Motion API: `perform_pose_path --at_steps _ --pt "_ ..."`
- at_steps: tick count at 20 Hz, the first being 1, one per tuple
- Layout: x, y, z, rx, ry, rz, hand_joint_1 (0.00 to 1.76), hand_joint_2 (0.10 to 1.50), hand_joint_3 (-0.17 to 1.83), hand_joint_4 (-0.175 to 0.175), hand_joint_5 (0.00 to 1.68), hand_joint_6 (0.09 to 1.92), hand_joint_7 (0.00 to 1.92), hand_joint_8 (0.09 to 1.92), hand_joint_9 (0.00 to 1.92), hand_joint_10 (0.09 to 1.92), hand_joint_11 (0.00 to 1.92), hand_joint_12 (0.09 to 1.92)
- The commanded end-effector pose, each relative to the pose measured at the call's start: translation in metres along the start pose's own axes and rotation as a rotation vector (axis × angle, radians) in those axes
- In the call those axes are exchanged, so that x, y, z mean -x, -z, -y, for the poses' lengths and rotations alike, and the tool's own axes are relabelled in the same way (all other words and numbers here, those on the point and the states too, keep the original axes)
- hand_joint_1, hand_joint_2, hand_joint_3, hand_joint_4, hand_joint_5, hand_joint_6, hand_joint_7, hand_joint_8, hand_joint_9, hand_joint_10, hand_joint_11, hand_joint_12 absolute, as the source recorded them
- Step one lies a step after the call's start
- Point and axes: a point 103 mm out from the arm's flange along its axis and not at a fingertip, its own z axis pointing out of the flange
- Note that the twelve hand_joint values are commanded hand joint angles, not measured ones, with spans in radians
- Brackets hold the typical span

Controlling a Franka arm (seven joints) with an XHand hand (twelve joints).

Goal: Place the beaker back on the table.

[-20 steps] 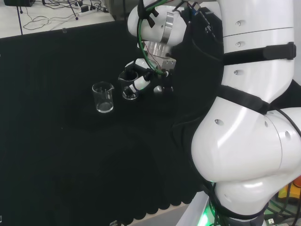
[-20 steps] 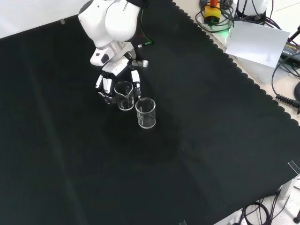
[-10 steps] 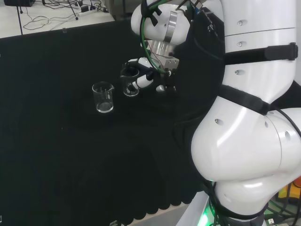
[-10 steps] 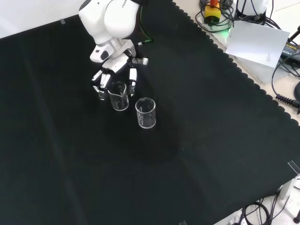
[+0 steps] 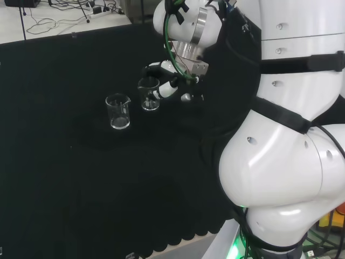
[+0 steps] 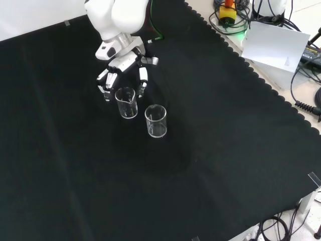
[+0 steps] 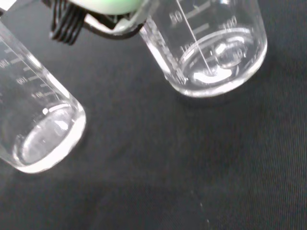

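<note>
The beaker [image 6: 126, 102] stands upright on the black surface [image 6: 210, 150], just beside a second beaker [image 6: 156, 121], which in the front view is lower and to its right. The main risk now is a knock during the retreat: the fingers [image 6: 143, 80] hang spread on both sides of the rim of the beaker, so if the hand [image 6: 123, 68] moves sideways instead of going straight up, one finger could catch the glass and tip it, or push it against the second beaker. Both are light, clear and empty as far as I can judge, so a small touch may be enough to slide them on the cloth. The hand is just above and behind the beaker in the front view, with the palm turned down and the fingers released, nearly straight and pointing down at the surface; they do not seem to grasp anything. In the head view the hand [image 5: 171, 81] is just to the right of the beaker [image 5: 149, 94].
</note>
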Motion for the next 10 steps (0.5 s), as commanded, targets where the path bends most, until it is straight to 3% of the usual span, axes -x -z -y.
perform_pose_path --at_steps 1,10 --pt "-0.012 0.036 0.014 0.078 -0.010 0.025 0.84 0.65 0.51 -0.027 0.43 0.19 0.54 0.09 0.63 0.09 0.00 1.37" --pt "-0.029 0.072 0.055 0.098 -0.061 0.064 0.83 0.65 0.51 -0.026 0.43 0.18 0.54 0.09 0.63 0.09 0.00 1.36"
